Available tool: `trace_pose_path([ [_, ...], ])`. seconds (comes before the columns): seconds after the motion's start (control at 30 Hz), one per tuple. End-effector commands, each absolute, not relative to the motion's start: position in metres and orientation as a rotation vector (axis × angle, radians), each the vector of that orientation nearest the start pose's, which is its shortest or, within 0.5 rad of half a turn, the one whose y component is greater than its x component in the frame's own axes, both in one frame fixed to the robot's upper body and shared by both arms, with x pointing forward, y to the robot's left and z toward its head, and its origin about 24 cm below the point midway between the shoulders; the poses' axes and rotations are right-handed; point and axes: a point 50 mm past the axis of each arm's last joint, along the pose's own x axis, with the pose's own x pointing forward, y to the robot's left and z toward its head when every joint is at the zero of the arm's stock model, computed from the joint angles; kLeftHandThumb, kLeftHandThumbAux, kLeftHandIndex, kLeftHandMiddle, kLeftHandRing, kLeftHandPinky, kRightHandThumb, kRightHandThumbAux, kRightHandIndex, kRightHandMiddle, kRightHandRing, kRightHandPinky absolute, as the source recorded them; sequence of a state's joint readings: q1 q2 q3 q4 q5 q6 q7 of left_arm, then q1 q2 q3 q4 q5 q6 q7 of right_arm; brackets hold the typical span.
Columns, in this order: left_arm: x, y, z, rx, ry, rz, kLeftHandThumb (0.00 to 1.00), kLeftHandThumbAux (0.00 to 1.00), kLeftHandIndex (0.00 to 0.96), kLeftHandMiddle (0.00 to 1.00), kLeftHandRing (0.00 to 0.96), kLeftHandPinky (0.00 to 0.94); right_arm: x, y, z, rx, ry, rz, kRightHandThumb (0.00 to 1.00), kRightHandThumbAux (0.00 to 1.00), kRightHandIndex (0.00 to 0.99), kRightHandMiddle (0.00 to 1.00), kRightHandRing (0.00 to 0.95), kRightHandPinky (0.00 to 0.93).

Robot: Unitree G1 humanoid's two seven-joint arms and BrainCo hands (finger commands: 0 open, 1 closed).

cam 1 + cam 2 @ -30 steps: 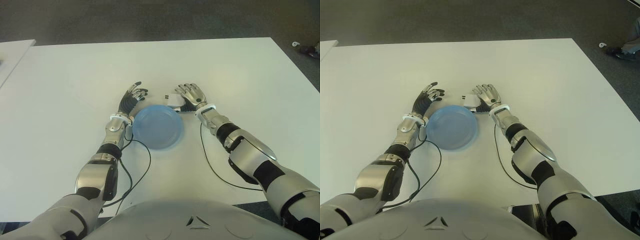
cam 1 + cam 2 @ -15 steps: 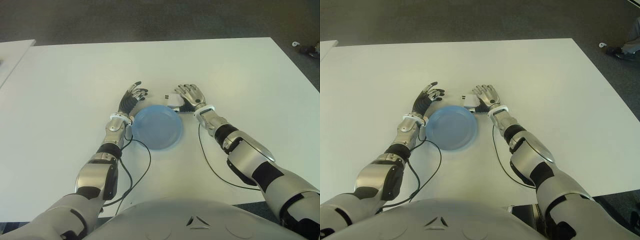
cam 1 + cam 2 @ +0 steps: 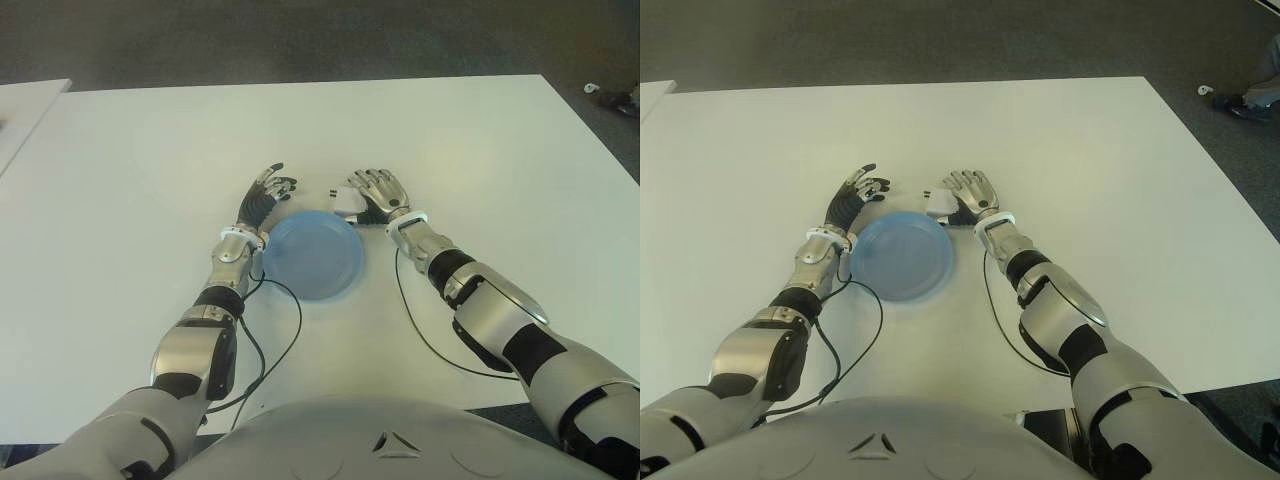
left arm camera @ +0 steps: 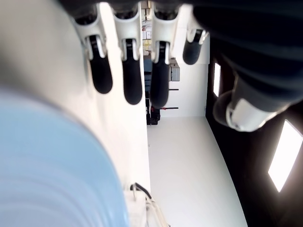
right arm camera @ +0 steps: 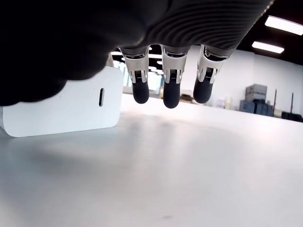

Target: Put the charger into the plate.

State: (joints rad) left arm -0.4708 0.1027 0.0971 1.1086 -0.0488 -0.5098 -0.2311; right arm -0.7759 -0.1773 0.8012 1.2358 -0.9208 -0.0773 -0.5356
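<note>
The white charger [image 3: 343, 198] lies on the counter [image 3: 480, 150] just beyond the blue plate [image 3: 313, 254], the released right hand [image 3: 380, 192] beside it yet to grasp, the left hand [image 3: 268, 192] idle and released left of the plate.

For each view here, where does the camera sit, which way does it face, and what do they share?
Left eye: on the head, looking forward and down at the table; both arms, left hand and right hand flank the plate.
Right eye: same scene, a little to the side.
Left wrist: on the left wrist, looking along its spread fingers, plate rim beside them.
Right wrist: on the right wrist, low over the table, looking past its fingers at the charger.
Shared: the charger shows in eye and right wrist views.
</note>
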Motion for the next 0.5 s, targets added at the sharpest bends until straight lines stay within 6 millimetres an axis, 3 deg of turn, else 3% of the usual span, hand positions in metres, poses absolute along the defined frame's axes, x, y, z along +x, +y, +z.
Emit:
trace_pose_path([
  [0.03, 0.2895, 0.1578, -0.0459, 0.015, 0.257, -0.207, 0.000, 0.537, 0.138, 0.331, 0.319, 0.295, 0.3328, -0.1010, -0.0070, -1.634, -0.286, 0.412, 0.288, 0.165, 0.036, 0.055, 0.054, 0.072],
  [0.07, 0.2895, 0.1577, -0.0459, 0.015, 0.256, -0.208, 0.000, 0.536, 0.138, 0.331, 0.318, 0.293, 0.3323, -0.1015, -0.0064, -1.624, -0.307, 0.406, 0.288, 0.175, 0.050, 0.075, 0.074, 0.099],
  [0.1, 0.2894, 0.1577, -0.0459, 0.015, 0.256, -0.208, 0.000, 0.534, 0.136, 0.329, 0.316, 0.290, 0.3319, -0.1019, -0.0060, -1.617, -0.322, 0.401, 0.313, 0.206, 0.136, 0.235, 0.250, 0.277],
  [0.23, 0.2893, 0.1582, -0.0457, 0.015, 0.254, -0.211, 0.000, 0.530, 0.130, 0.323, 0.310, 0.282, 0.3286, -0.1061, -0.0058, -1.638, -0.423, 0.363, 0.438, 0.345, 0.346, 0.564, 0.566, 0.603],
  [0.3, 0.2893, 0.1583, -0.0455, 0.016, 0.253, -0.212, 0.000, 0.529, 0.127, 0.321, 0.308, 0.280, 0.3276, -0.1071, -0.0053, -1.651, -0.460, 0.342, 0.490, 0.395, 0.406, 0.631, 0.625, 0.663],
  [0.4, 0.2893, 0.1585, -0.0454, 0.016, 0.252, -0.214, 0.000, 0.528, 0.122, 0.319, 0.304, 0.272, 0.3269, -0.1077, -0.0050, -1.650, -0.478, 0.316, 0.644, 0.600, 0.427, 0.725, 0.728, 0.775],
  [0.5, 0.2894, 0.1587, -0.0453, 0.015, 0.253, -0.213, 0.000, 0.529, 0.120, 0.319, 0.305, 0.280, 0.3264, -0.1090, -0.0065, -1.629, -0.452, 0.316, 0.702, 0.670, 0.437, 0.786, 0.795, 0.839],
])
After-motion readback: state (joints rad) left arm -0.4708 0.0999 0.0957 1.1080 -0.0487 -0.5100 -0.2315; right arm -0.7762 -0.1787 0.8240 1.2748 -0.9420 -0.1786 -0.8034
